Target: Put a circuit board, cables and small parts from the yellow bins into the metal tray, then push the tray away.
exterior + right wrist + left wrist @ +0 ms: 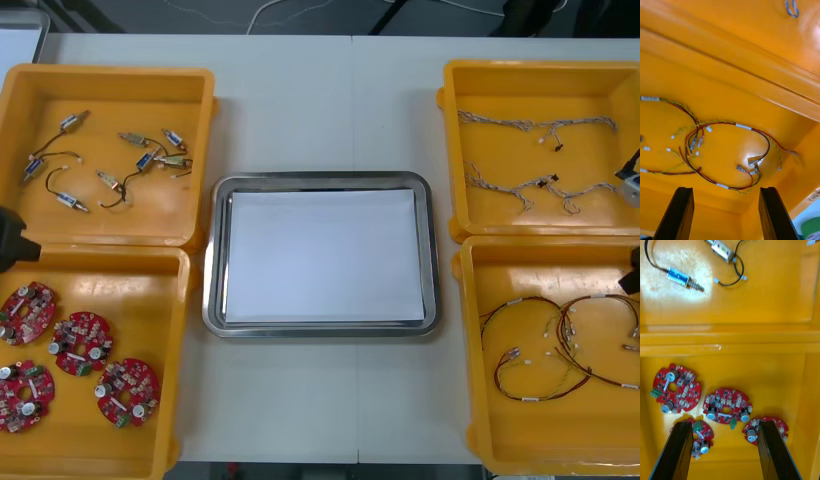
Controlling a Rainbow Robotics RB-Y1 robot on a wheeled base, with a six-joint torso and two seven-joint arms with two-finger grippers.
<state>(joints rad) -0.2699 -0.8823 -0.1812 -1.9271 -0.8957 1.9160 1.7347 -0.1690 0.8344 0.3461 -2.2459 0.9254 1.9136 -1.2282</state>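
The metal tray (213, 262), white inside, lies at the table's middle with nothing in it. Several round red circuit boards (82, 343) lie in the near left yellow bin (110, 285). My left gripper (724, 424) hangs open well above them, a circuit board (727, 405) beyond its fingertips; the arm shows at the left edge (12, 240). Small metal parts (145, 160) lie in the far left bin. My right gripper (726, 189) is open above the red and yellow cables (733, 125), which lie in the near right bin (480, 400); it holds nothing.
Twisted cables (530, 125) lie in the far right yellow bin (450, 150). Part of the right arm (632, 272) shows at the right edge. Bare table runs in front of and behind the tray. A small metal part (677, 276) lies beyond the bin wall.
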